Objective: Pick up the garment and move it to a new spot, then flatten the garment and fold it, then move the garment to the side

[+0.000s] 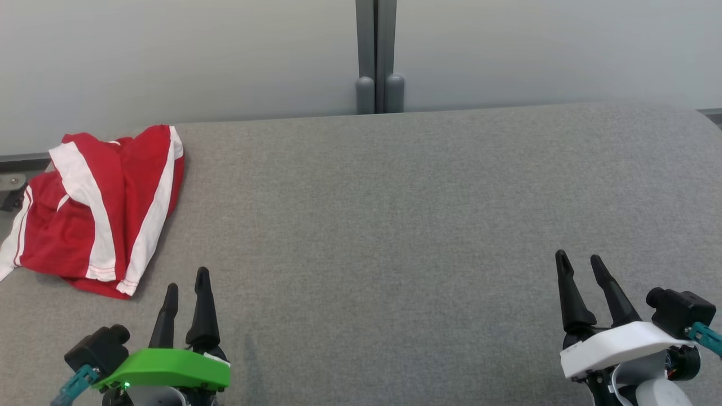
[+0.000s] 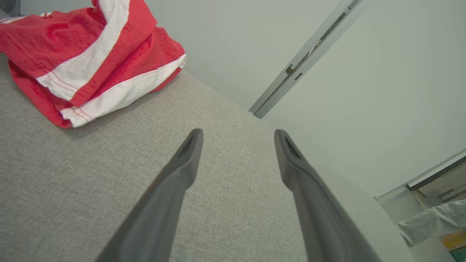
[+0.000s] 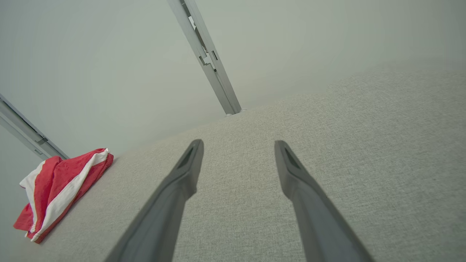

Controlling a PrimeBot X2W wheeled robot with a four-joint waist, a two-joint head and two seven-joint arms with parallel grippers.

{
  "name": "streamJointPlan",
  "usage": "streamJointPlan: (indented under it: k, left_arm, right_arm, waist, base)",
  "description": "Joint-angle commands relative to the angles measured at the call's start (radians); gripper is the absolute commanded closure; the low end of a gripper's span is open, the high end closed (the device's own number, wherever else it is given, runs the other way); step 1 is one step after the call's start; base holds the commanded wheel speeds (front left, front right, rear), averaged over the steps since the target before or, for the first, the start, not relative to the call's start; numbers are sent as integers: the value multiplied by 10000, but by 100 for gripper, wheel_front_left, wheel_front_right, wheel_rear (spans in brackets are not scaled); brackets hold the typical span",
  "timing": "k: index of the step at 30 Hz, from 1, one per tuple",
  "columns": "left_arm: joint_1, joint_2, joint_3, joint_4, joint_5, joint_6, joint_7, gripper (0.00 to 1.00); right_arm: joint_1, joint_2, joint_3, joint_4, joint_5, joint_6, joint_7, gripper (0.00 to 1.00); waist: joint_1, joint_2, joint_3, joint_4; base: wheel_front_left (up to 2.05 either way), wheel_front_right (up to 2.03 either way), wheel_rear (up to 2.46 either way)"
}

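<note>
The garment (image 1: 98, 211) is red with white stripes and lies folded at the far left of the grey fabric table (image 1: 395, 225), part of it hanging over the left edge. It also appears in the left wrist view as the garment (image 2: 91, 54) at upper left, and small in the right wrist view as the garment (image 3: 60, 189). My left gripper (image 1: 186, 282) stands open just below and right of it, apart from the cloth, nothing between its fingers (image 2: 182, 163). My right gripper (image 1: 580, 260) is open at the lower right, far from the garment.
A pale wall with a grey vertical post (image 1: 376, 56) runs behind the table's far edge. A dark ledge (image 1: 17, 163) lies at the left behind the garment. Bare grey cloth stretches between the two grippers.
</note>
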Motion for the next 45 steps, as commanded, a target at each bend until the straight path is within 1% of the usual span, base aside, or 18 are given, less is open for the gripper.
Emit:
streamJointPlan:
  k: [1,21,45]
  left_arm:
    - [78,74,-14,-5,306,-23,-100,0]
    - [211,92,-220,498,1917,-85,-592,0]
    - [354,108,-538,895,3130,-84,-1057,0]
  right_arm:
    - [73,-66,31,-44,-338,5,-97,0]
    - [204,-82,235,-95,-2375,5,-580,0]
    - [320,-103,249,207,-3918,4,-1055,0]
  waist:
    - [-1,0,-12,7]
    - [-1,0,-38,82]
    - [-1,0,-55,144]
  base:
    - [0,0,0]
    - [0,0,0]
    - [0,0,0]
